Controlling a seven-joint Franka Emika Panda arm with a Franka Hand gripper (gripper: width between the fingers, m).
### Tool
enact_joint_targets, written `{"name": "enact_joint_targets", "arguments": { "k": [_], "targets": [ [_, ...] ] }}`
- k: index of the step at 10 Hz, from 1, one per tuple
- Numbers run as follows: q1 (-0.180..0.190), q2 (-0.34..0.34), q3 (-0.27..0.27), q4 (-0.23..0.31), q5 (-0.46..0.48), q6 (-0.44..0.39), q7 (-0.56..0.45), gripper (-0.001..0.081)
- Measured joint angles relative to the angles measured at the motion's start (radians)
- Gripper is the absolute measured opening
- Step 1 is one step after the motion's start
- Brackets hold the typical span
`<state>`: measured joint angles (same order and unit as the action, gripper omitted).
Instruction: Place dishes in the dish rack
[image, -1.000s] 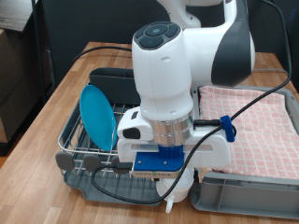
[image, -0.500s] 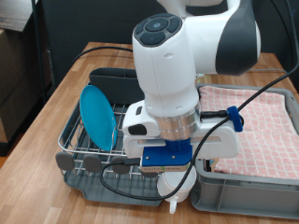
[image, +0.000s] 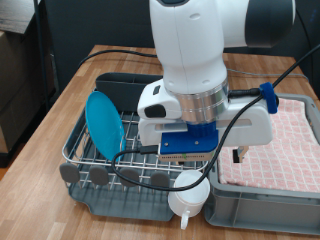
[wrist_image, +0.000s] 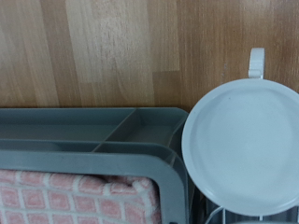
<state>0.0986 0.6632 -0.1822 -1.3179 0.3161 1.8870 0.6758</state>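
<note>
The silver wire dish rack stands on the wooden table at the exterior view's left. The light-blue plate stands on edge in it. The white mug sits at the rack's near right corner, with nothing holding it; in the wrist view it is a white round shape with its handle pointing away. My gripper hangs above the mug and apart from it; one of its fingers shows against the pink cloth in the exterior view, but none shows in the wrist view. The wooden spoon is out of view.
A grey plastic crate lies right of the rack, also in the wrist view. A pink-checked cloth lies in it. The rack's dark caddy is at the back and its grey tabs along the front.
The arm has risen and shifted towards the exterior view's right, uncovering the mug, which stays in the rack's corner. The plate has not moved.
</note>
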Motion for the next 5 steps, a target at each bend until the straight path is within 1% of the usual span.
{"name": "enact_joint_targets", "arguments": {
  "k": [2, 5],
  "targets": [
    [0.008, -0.012, -0.003, 0.032, -0.029, -0.033, 0.028, 0.0803],
    [0.018, -0.015, -0.004, 0.076, -0.07, -0.062, 0.066, 0.0803]
  ]
}}
